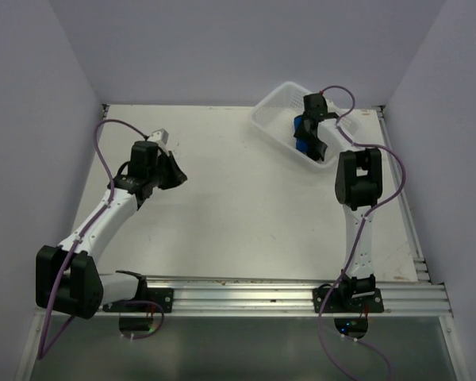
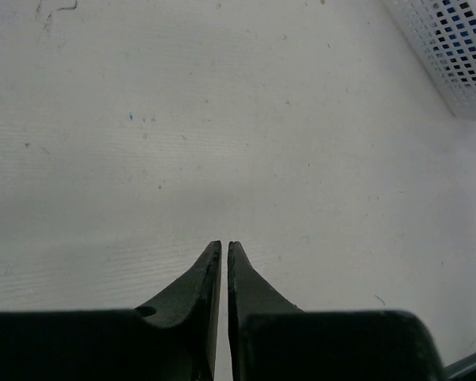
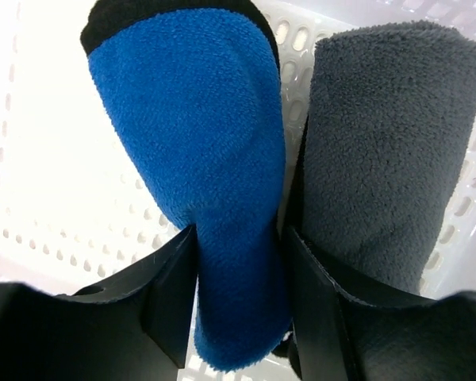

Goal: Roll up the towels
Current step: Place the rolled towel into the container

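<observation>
In the right wrist view a rolled blue towel (image 3: 198, 143) with a black end lies in the white perforated basket (image 3: 32, 159). My right gripper (image 3: 238, 262) has a finger on each side of this roll, and both touch it. A second rolled towel (image 3: 389, 135), dark grey here, lies right beside it in the basket. From above, the right gripper (image 1: 311, 136) reaches down into the basket (image 1: 274, 107) over the blue towel (image 1: 300, 133). My left gripper (image 1: 177, 176) hovers over bare table at the left; its fingers (image 2: 224, 244) are shut with nothing between them.
The basket sits at the table's back right corner, and its corner (image 2: 456, 55) shows in the left wrist view. Purple-grey walls close in the table on three sides. An aluminium rail (image 1: 254, 294) with both arm bases runs along the near edge.
</observation>
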Motion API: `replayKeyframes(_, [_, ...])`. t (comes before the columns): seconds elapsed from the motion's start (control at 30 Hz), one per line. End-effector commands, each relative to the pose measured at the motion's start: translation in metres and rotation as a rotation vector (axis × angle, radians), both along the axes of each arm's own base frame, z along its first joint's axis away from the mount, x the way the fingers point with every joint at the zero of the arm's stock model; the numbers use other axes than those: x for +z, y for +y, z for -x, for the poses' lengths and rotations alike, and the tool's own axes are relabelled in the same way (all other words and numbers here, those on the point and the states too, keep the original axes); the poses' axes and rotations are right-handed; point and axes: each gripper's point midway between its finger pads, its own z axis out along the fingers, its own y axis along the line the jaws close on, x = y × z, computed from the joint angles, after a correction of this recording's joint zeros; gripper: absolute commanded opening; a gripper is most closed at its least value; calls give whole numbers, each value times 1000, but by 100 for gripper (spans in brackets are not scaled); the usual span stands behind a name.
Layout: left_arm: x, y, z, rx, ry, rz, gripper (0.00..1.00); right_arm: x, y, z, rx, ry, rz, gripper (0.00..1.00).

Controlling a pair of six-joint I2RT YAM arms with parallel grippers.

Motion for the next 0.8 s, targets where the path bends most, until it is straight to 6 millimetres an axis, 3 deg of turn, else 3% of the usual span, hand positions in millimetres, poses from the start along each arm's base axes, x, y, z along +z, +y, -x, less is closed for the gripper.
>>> replayKeyframes(0.0, [2,-1,-3,-24,-28,7,13,63,-3,-4,31,-78,24,51])
replayKeyframes(0.37, [2,-1,-3,-33,-27,15,26,104,-2,-5,91,-146,51,57])
replayKeyframes(0.47, [5,1,-4,-25,-38,8,31,128,-2,-1,107,-189,55,58])
replayKeyframes(0.5, [6,4,-5,-15,-39,2,34,151,-3,3,113,-235,57,60])
replayKeyframes(0.57, [11,9,-6,3,-59,-15,45,163,1,10,144,-278,45,63])
replayKeyframes(0.6, [15,11,-6,10,-70,-19,49,190,1,17,149,-335,36,64])
replayKeyframes(0.63, [16,15,-7,25,-78,-31,55,201,7,22,181,-366,11,69])
replayKeyframes(0.7, [19,17,-7,33,-88,-39,61,210,13,31,216,-399,1,74])
replayKeyframes(0.73, [22,20,-8,45,-101,-50,64,233,16,43,232,-445,-2,75])
replayKeyframes(0.77, [24,23,-8,51,-106,-57,66,226,23,52,268,-436,-3,76])
